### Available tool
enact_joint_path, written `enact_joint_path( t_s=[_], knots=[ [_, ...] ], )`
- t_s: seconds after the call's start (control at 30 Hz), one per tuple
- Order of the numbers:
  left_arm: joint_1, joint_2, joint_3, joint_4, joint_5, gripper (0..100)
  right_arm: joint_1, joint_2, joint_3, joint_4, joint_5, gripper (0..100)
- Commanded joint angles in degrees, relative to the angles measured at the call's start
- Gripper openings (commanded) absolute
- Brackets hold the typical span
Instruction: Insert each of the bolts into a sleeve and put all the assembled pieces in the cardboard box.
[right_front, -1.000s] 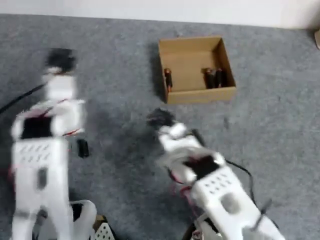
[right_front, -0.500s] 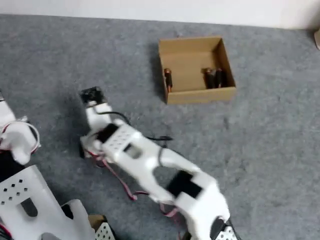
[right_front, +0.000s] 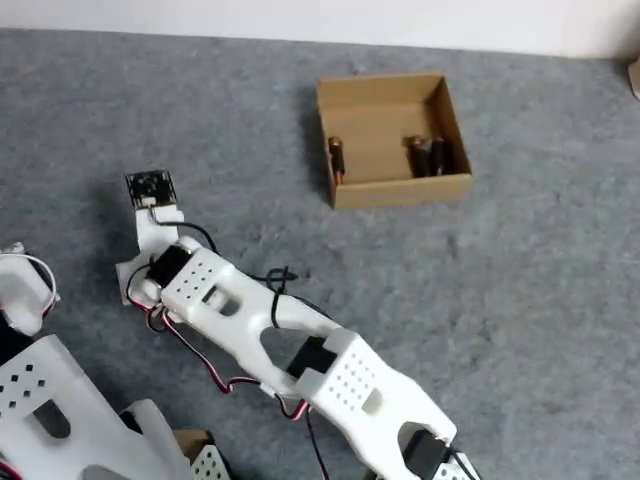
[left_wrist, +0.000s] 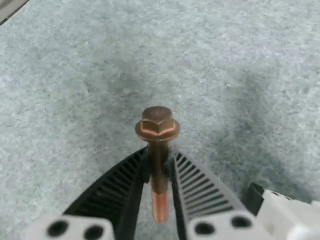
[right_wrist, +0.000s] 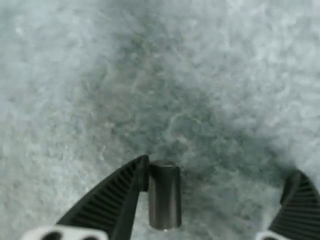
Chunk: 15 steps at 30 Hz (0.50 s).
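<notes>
The cardboard box (right_front: 400, 190) stands open on the grey carpet (right_front: 540, 300), well apart from both arms. In it lie three assembled pieces: one (right_front: 336, 160) close to one side wall, and a pair (right_front: 428, 156) side by side near the opposite wall. The left gripper (left_wrist: 159, 155) is clenched on the shaft of a copper-coloured bolt (left_wrist: 157, 125), whose hexagonal head sticks out past the fingertips, above the carpet. The right gripper (right_wrist: 220, 170) has its fingers spread wide. A dark metal sleeve (right_wrist: 164, 195) rests on the carpet between them, touching one finger and well apart from the other.
</notes>
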Motion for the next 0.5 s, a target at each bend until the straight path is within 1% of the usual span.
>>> enact_joint_path(
  t_s=[0.0, 0.1, 0.4, 0.47],
  knots=[
    [0.0, -1.5, -2.9, -0.4, 0.6, 0, -2.6, -0.1, -2.2, 1.5, -1.2, 38.2],
    [-0.1, -1.5, -2.9, -0.4, 0.6, 0, -3.8, 0.2, -1.8, 1.5, -1.5, 38.2],
    [0.0, -1.5, -2.9, -0.4, 0.6, 0, -3.8, 2.3, -0.2, 1.7, -1.7, 38.2],
    [0.0, -1.5, -2.9, -0.4, 0.6, 0, -3.6, 3.1, -0.2, 1.7, -1.8, 35.9]
  ],
)
